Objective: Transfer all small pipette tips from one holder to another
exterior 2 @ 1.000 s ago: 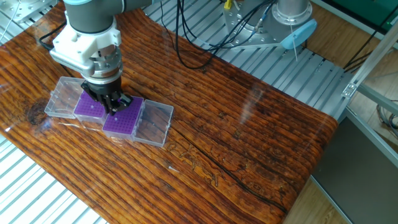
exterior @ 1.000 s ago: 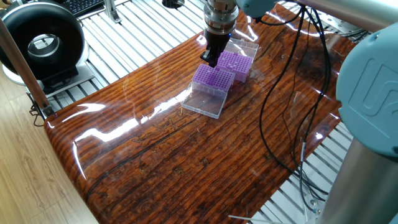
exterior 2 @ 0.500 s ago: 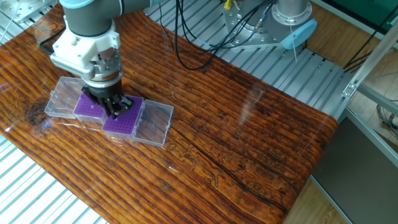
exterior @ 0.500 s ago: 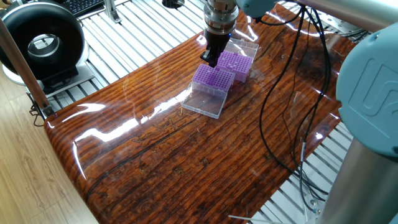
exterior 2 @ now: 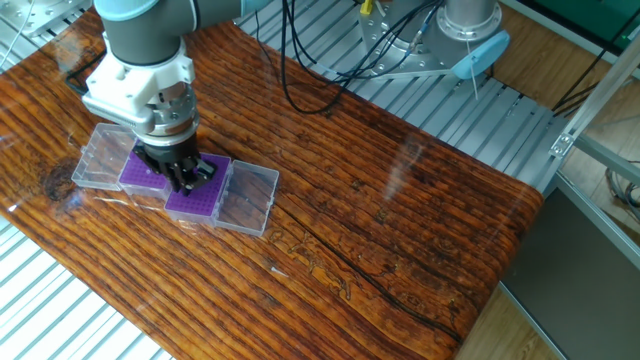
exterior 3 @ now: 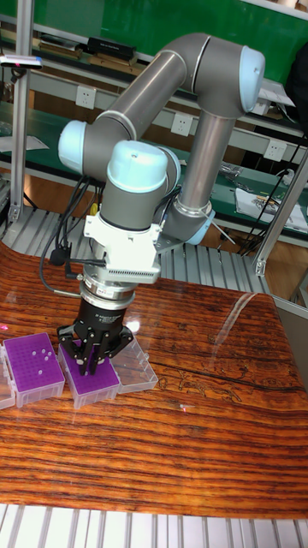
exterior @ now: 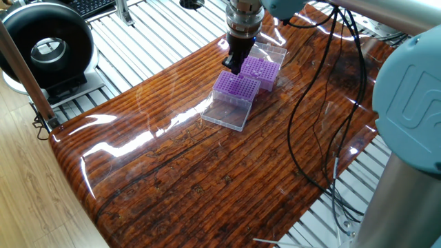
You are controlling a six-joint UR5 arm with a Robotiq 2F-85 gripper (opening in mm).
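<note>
A workshop bench area lay around the scene, with ribbed metal decking on both sides of a glossy, dark-grained wooden table [exterior 2: 400, 200] and a bundle of black cables [exterior: 310, 117] draped across its far part. On that table the two purple racks sat side by side, almost touching, each in a clear plastic box whose lid was folded flat outward, so the pair formed one short row with the lids at the outer ends; that layout probably kept both grids exposed from above and the trip between them short. In the tall fixed view, the rack [exterior 3: 34, 370] further from the arm showed a few pale dots on top, which I took for small tips seated in it, though they were too small to be sure. The other rack [exterior 3: 91, 384] lay directly under the gripper [exterior 3: 88, 362], which pointed straight down from the grey and pale-blue arm [exterior 3: 171, 103], a posture that suited lifting or seating tips vertically in fine holes. Its dark fingers [exterior 3: 97, 353] were drawn close together just above or at the grid; whether they pinched a tip between them could not be made out, as nothing that thin showed at this size, nor could I tell if they touched the rack. From the other fixed view the gripper [exterior 2: 186, 177] stood over the edge of that rack [exterior 2: 197, 196] nearest its neighbour [exterior 2: 143, 173]. A round black device [exterior: 48, 48] stood well apart on the decking, playing no evident part.
</note>
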